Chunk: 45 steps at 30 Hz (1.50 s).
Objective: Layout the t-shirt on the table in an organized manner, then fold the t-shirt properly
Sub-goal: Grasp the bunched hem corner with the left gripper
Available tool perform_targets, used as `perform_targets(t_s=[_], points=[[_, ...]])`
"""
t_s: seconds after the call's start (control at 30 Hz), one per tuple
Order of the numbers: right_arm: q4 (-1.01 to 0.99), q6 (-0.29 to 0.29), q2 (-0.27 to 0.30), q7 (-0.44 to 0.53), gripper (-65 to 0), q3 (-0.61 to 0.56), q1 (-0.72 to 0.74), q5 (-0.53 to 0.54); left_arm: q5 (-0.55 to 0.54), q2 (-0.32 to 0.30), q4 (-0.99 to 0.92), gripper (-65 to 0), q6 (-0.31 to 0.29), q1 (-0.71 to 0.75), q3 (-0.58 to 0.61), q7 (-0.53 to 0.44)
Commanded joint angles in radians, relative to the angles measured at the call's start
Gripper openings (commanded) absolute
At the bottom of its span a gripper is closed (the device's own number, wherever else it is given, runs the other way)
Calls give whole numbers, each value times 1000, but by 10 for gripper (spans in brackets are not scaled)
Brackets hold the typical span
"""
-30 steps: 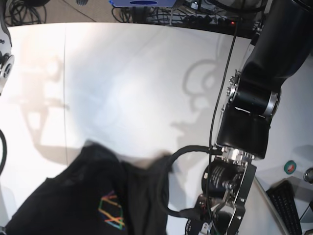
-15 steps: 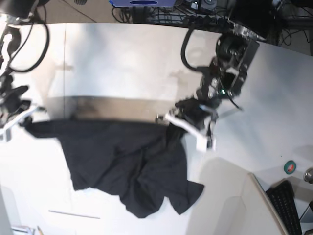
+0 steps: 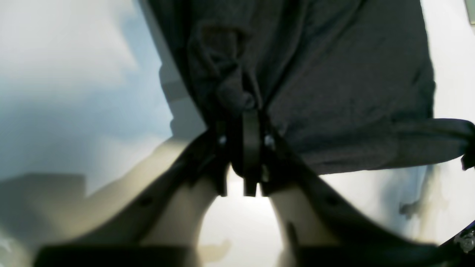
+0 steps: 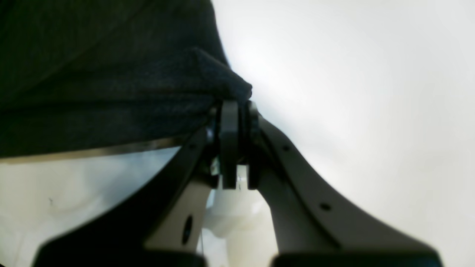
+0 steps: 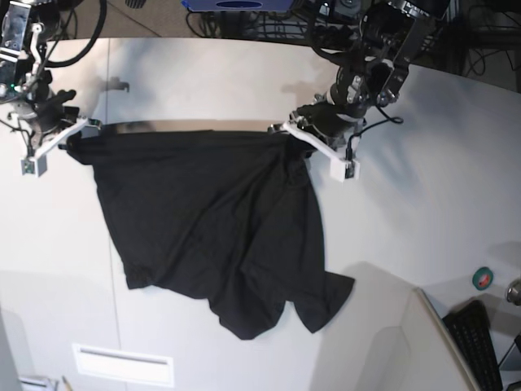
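The black t-shirt [image 5: 203, 220] lies on the off-white table [image 5: 203, 77], its far edge pulled taut between both grippers. The near part is rumpled, with a loose flap at the lower right. No print shows. My left gripper [image 5: 295, 130] is shut on one end of that edge. In the left wrist view its closed fingers [image 3: 251, 126] pinch bunched t-shirt fabric [image 3: 334, 74]. My right gripper [image 5: 77, 135] is shut on the other end. In the right wrist view its fingers [image 4: 229, 118] clamp a corner of the t-shirt [image 4: 111, 92].
A thin dark seam [image 5: 108, 81] runs across the table. Cables and a blue device [image 5: 236, 5] sit beyond the far edge. A round green-red object [image 5: 483, 278] and a keyboard [image 5: 479, 342] are at the lower right. A white slot-like rectangle [image 5: 122, 364] is near the front edge.
Both grippers have moved toward the far side of the table, dragging the t-shirt with them. Its held edge is now stretched straighter and the cloth lies more spread out.
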Motion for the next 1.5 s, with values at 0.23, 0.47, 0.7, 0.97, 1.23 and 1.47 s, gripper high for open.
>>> perform_targets(t_s=[0.23,0.47,0.7,0.97,1.23,1.47], points=[[27,1,15,21,-650,5,-18,3,-2,-14,214,-118,-4,122,-155,-14],[27,1,15,21,-650,3,-16,3,-2,31,46,-245,163,-337,-124,360],[27,1,15,20,-650,2,-11,3,-2,117,-546,-313,238,-862,267,454],[27,1,15,20,-650,11,-18,3,-2,270,-957,-313,224,-1024,593,254],[27,1,15,20,-650,11,-19,3,-2,313,-931,-313,186,-1020,603,250],[27,1,15,20,-650,11,-19,3,-2,313,-931,-313,186,-1018,605,246]])
